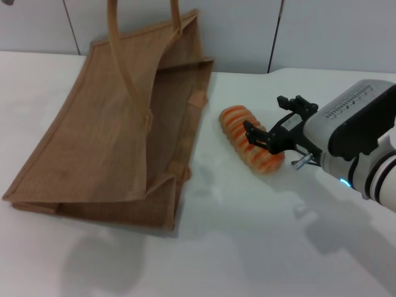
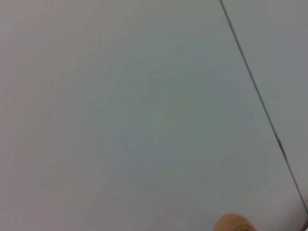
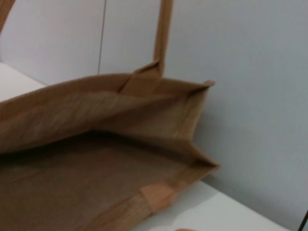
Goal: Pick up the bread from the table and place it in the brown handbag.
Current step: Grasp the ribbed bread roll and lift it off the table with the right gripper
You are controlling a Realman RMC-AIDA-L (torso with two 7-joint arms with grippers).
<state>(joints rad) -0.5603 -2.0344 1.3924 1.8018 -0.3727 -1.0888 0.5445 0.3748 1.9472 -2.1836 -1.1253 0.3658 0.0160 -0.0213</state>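
Right gripper sits nearest the head camera, low at the right of the counter, jaws spread fairly wide, one over the bread and the other off to its right. Bread lies flat on the counter, long axis angled away from the arm, just beside the open mouth of the brown handbag but not touching it. No lift yet; one dark finger overlaps the loaf's top, the other is off its far side (contact can't be confirmed from here).

Judgement: step in hand is the grasp. Do it well by closing across the short width, nearer mid-length than the tip, since the glossy ridged skin looks slippery and an end grip may let it pivot. Squeeze gently, lift straight up before traversing.

Bag lies on its side, mouth facing the bread, upper wall sagging; the right wrist view looks straight into the opening. Enter low and shallow, clear of the handle.

Left gripper isn't visible in any view, so I can't tell its state.
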